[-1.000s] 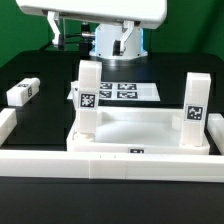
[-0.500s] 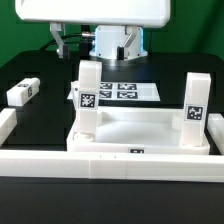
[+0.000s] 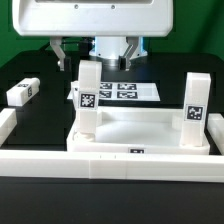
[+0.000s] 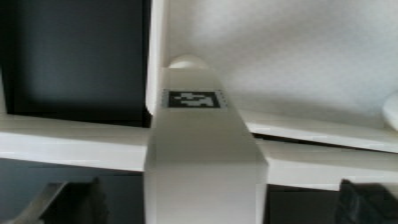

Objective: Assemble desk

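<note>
The white tray-like tabletop [image 3: 140, 130] lies behind the front rail with two white legs standing in its near corners. One leg [image 3: 89, 95] is at the exterior view's left and the other leg [image 3: 194, 110] at its right, each with a tag. My gripper [image 3: 93, 50] hangs open just over the left leg, a dark finger [image 3: 58, 52] on each side of its top. In the wrist view that leg [image 4: 196, 130] runs up between the open fingers [image 4: 63, 200] of my gripper [image 4: 210, 205], untouched. A loose leg [image 3: 22, 92] lies on the black table at the far left.
The marker board [image 3: 118, 91] lies flat behind the tabletop. A long white border rail [image 3: 110, 158] runs along the front, with a side piece [image 3: 5, 125] at the exterior view's left. The arm's white body fills the top of the exterior view.
The gripper has come down toward the left standing leg, its fingers now showing beside the leg's top. Jaws stay open. The parts have not moved.
</note>
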{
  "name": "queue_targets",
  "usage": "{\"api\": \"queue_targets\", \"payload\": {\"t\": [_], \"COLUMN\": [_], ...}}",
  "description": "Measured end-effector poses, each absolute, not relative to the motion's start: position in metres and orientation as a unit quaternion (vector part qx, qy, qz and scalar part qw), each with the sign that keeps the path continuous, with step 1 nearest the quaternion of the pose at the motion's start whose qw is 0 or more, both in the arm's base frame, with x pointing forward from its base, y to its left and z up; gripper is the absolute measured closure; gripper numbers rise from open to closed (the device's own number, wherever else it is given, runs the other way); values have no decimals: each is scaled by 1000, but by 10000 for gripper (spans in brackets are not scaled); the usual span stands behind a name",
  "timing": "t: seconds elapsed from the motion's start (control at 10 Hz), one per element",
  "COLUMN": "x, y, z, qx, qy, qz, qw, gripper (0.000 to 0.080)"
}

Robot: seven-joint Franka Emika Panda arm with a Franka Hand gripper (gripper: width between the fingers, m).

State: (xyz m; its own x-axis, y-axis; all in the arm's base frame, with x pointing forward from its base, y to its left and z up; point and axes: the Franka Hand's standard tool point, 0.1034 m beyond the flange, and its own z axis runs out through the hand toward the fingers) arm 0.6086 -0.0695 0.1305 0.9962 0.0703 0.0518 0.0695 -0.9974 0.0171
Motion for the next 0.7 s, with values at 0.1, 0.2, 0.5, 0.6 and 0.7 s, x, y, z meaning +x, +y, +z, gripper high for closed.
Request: {"api": "queue_targets", "payload": {"t": [0.1,0.2,0.5,0.6,0.7], "x": [608,608,606,606,606], "y": [-73,-76,-77,-77,-77], "z": [129,128,126,125,125], "qx": [999,999,999,999,999], "qy": [34,32,34,45,45], "qz": [25,24,23,25,25], "qw": [8,9,9,10,10], "gripper": [151,151,333,481,481]}}
